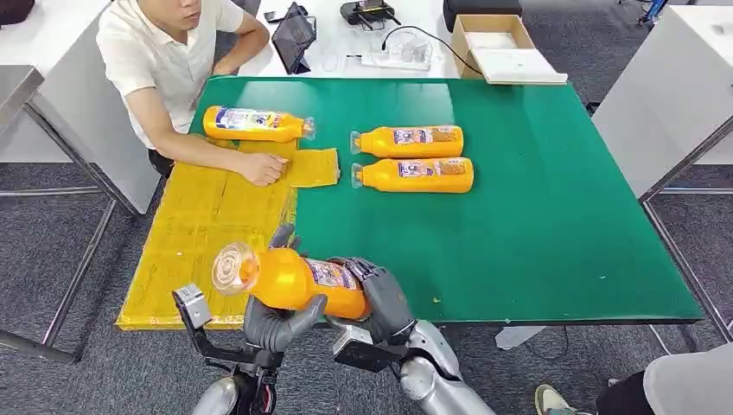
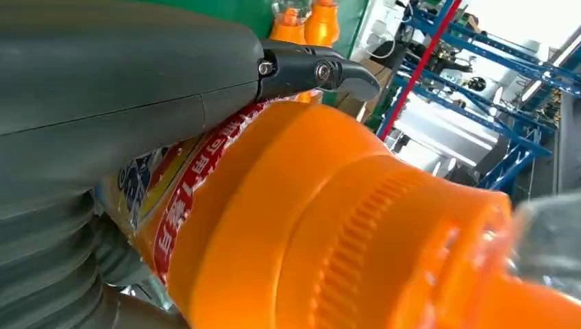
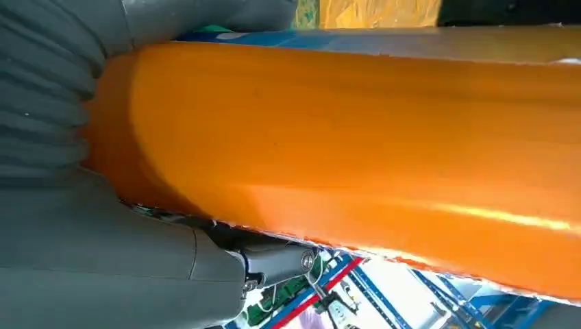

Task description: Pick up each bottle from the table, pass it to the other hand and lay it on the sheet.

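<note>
An orange bottle with a clear cap hangs over the table's near edge, cap pointing left. My left hand grips it from below near the neck, and my right hand wraps its base end. The left wrist view shows the bottle's shoulder and label under my fingers. Its orange side fills the right wrist view. One bottle lies on the yellow sheet at its far end. Two more bottles lie side by side on the green table.
A person in a white shirt sits at the far left with a hand resting on the sheet. A cardboard box and a tablet stand on the white table behind. Someone's shoe is at the near right.
</note>
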### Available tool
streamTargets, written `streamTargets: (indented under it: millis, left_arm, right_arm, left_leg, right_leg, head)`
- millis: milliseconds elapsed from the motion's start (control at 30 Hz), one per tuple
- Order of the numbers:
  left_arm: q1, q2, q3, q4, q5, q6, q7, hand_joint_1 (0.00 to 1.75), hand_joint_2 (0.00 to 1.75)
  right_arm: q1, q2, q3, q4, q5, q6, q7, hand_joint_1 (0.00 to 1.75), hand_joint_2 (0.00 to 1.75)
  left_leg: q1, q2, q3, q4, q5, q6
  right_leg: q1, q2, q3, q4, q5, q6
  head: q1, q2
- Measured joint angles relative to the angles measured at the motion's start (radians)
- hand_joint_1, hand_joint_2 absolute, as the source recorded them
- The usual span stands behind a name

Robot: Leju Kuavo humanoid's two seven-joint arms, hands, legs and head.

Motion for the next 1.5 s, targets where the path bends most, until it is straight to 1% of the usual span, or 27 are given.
streamTargets:
  millis: [33, 300, 867, 900, 933, 967, 1000, 1033, 1100, 1133, 1333, 1500]
  left_arm:
    - [-0.002, 0.000, -0.001, 0.003, 0.008, 0.000, 0.005, 0.00, 1.75]
    - [-0.030, 0.000, -0.013, 0.048, 0.013, 0.028, 0.010, 0.00, 1.75]
    - [-0.039, 0.000, -0.013, 0.072, 0.013, 0.028, 0.004, 0.00, 1.75]
    - [-0.039, 0.000, -0.013, 0.072, 0.013, 0.028, 0.004, 1.26, 1.75]
    - [-0.039, 0.000, -0.013, 0.072, 0.013, 0.028, 0.004, 1.75, 1.75]
    - [-0.039, 0.000, -0.013, 0.072, 0.013, 0.028, 0.004, 1.75, 1.75]
    - [-0.039, 0.000, -0.013, 0.072, 0.013, 0.027, 0.004, 1.75, 1.75]
    - [-0.039, 0.000, -0.013, 0.072, 0.013, 0.028, 0.001, 1.75, 1.75]
    - [-0.039, 0.000, -0.013, 0.072, 0.008, 0.030, -0.010, 1.75, 1.75]
    - [-0.041, 0.000, -0.013, 0.072, 0.007, 0.034, -0.014, 1.75, 1.75]
    - [-0.045, 0.000, -0.008, 0.072, 0.022, 0.048, -0.028, 1.75, 1.75]
    - [-0.046, 0.001, 0.008, 0.066, 0.057, 0.048, -0.045, 1.75, 1.75]
  right_arm:
    - [0.000, 0.000, 0.004, 0.000, -0.005, 0.003, -0.001, 1.73, 1.75]
    - [-0.010, 0.020, 0.041, 0.010, -0.040, 0.020, -0.011, 1.75, 1.75]
    - [-0.020, 0.023, 0.055, 0.032, -0.054, 0.021, -0.011, 1.75, 1.75]
    - [-0.021, 0.023, 0.055, 0.032, -0.054, 0.021, -0.011, 1.66, 1.75]
    - [-0.021, 0.023, 0.055, 0.032, -0.054, 0.021, -0.011, 1.59, 1.75]
    - [-0.021, 0.023, 0.055, 0.032, -0.054, 0.021, -0.011, 1.38, 1.75]
    - [-0.021, 0.023, 0.055, 0.032, -0.054, 0.021, -0.011, 0.30, 1.75]
    - [-0.022, 0.023, 0.056, 0.032, -0.056, 0.021, -0.011, 0.00, 1.75]
    - [-0.024, 0.023, 0.060, 0.035, -0.059, 0.025, -0.011, 0.00, 1.75]
    - [-0.024, 0.023, 0.063, 0.037, -0.060, 0.029, -0.012, 0.00, 0.00]
    - [-0.023, 0.024, 0.093, 0.049, -0.067, 0.022, -0.048, 0.00, 0.00]
    - [-0.006, 0.021, 0.105, 0.049, -0.041, -0.067, -0.092, 0.00, 0.00]
  left_leg:
    - [0.000, 0.000, 0.000, 0.000, 0.000, 0.000]
    - [0.000, 0.000, 0.000, 0.000, 0.000, 0.000]
    - [0.000, 0.000, -0.001, 0.000, 0.000, 0.000]
    - [0.000, 0.000, -0.001, 0.000, 0.000, 0.000]
    - [0.000, 0.000, -0.001, 0.000, 0.000, 0.000]
    - [0.000, 0.000, -0.001, 0.000, 0.000, 0.000]
    - [0.000, 0.000, -0.001, 0.000, 0.000, 0.000]
    - [0.000, 0.000, -0.001, 0.000, 0.000, 0.000]
    - [0.000, 0.000, -0.001, 0.000, 0.000, 0.000]
    - [0.000, 0.000, -0.001, 0.000, 0.000, 0.000]
    - [0.000, 0.000, -0.001, 0.000, 0.000, 0.000]
    - [0.000, 0.000, -0.001, 0.000, 0.000, 0.000]
  right_leg:
    - [0.000, 0.000, 0.000, 0.000, 0.000, 0.000]
    - [0.000, 0.000, 0.000, 0.000, 0.000, 0.000]
    - [0.000, 0.000, -0.001, 0.000, 0.000, 0.000]
    - [0.000, 0.000, -0.001, 0.000, 0.000, 0.000]
    - [0.000, 0.000, -0.001, 0.000, 0.000, 0.000]
    - [0.000, 0.000, -0.001, 0.000, 0.000, 0.000]
    - [0.000, 0.000, -0.001, 0.000, 0.000, 0.000]
    - [0.000, 0.000, -0.001, 0.000, 0.000, 0.000]
    - [0.000, 0.000, -0.001, 0.000, 0.000, 0.000]
    - [0.000, 0.000, -0.001, 0.000, 0.000, 0.000]
    - [0.000, 0.000, -0.001, 0.000, 0.000, 0.000]
    - [0.000, 0.000, -0.001, 0.000, 0.000, 0.000]
  head:
    - [0.000, 0.000]
    - [0.000, 0.000]
    - [0.000, 0.000]
    - [0.000, 0.000]
    - [0.000, 0.000]
    - [0.000, 0.000]
    - [0.000, 0.000]
    - [0.000, 0.000]
    - [0.000, 0.000]
    - [0.000, 0.000]
    - [0.000, 0.000]
    - [0.000, 0.000]
